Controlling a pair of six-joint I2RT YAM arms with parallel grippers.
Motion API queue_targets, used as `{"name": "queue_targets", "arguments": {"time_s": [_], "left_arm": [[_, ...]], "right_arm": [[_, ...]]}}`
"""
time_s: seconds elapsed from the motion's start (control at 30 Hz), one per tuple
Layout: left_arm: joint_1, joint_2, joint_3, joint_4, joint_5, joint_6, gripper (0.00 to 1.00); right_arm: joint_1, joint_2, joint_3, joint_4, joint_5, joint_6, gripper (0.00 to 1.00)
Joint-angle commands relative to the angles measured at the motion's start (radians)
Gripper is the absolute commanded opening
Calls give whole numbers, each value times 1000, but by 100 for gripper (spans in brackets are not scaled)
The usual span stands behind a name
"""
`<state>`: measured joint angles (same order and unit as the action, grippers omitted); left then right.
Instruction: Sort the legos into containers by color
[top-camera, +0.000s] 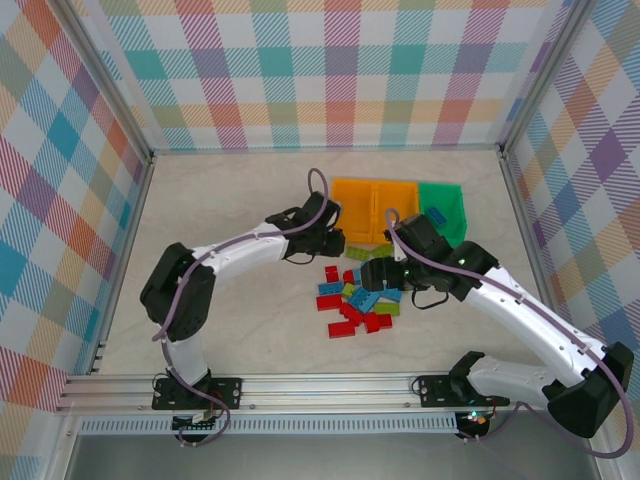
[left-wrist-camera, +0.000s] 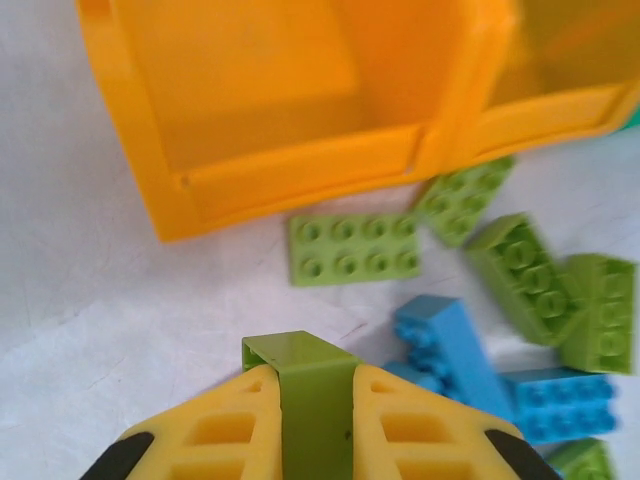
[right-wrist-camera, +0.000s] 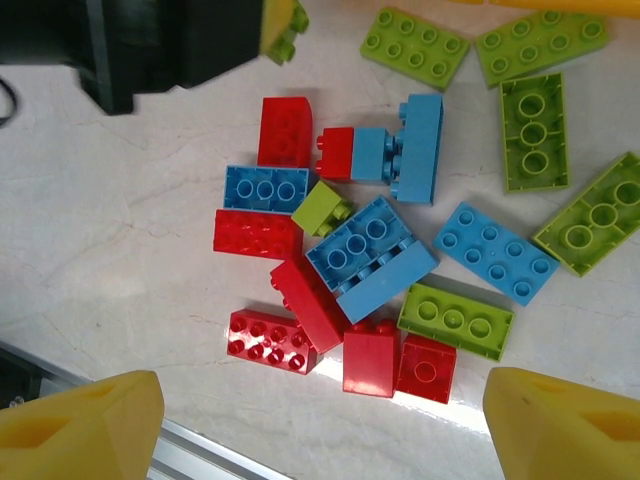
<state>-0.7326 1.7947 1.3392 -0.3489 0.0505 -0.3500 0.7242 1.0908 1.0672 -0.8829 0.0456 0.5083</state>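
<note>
My left gripper (left-wrist-camera: 305, 385) is shut on a lime green lego (left-wrist-camera: 298, 350), held well above the table in front of an orange container (left-wrist-camera: 280, 172). A second orange container (left-wrist-camera: 545, 108) adjoins the first on the right. From above, the left gripper (top-camera: 334, 245) sits near the orange containers (top-camera: 355, 192), and the green container (top-camera: 447, 205) stands to their right. My right gripper (right-wrist-camera: 322, 425) hangs open above the pile of legos (top-camera: 360, 300). Below it lie red bricks (right-wrist-camera: 268, 340), blue bricks (right-wrist-camera: 370, 255) and lime bricks (right-wrist-camera: 455, 320).
More lime legos (left-wrist-camera: 355, 247) and blue ones (left-wrist-camera: 450, 345) lie loose in front of the orange containers. A metal rail (top-camera: 300, 385) runs along the near table edge. Checkered walls (top-camera: 320, 70) enclose the table on three sides.
</note>
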Motion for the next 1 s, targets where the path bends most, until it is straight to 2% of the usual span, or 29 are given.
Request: {"name": "queue_targets", "arguments": {"time_s": [0.0,0.13,0.27,0.5,0.57,0.67,0.8,0.97], "left_arm": [[-10,-20,83,41,-75,20,13],[-2,98,225,47,-211,64,12],[24,236,357,62,-167,65,13],[45,348,496,104,-165,64,31],[47,340,506,98,-164,66,34],[46,306,493,102,-155,72,45],[45,210,431,115,-136,86,46],[23,-49,227,163,-77,151,45]], "right_arm": [[4,-44,13,36,30,-8,84],[4,-83,-3,41,47,3,85],[4,-108,-10,17,64,13,85],[3,-157,-24,-12,82,32,85],[4,-168,-33,-12,89,39,85],[4,-174,-46,-9,110,50,85],[3,-147,-48,-15,143,51,85],[0,-71,-46,-19,174,35,85]]}}
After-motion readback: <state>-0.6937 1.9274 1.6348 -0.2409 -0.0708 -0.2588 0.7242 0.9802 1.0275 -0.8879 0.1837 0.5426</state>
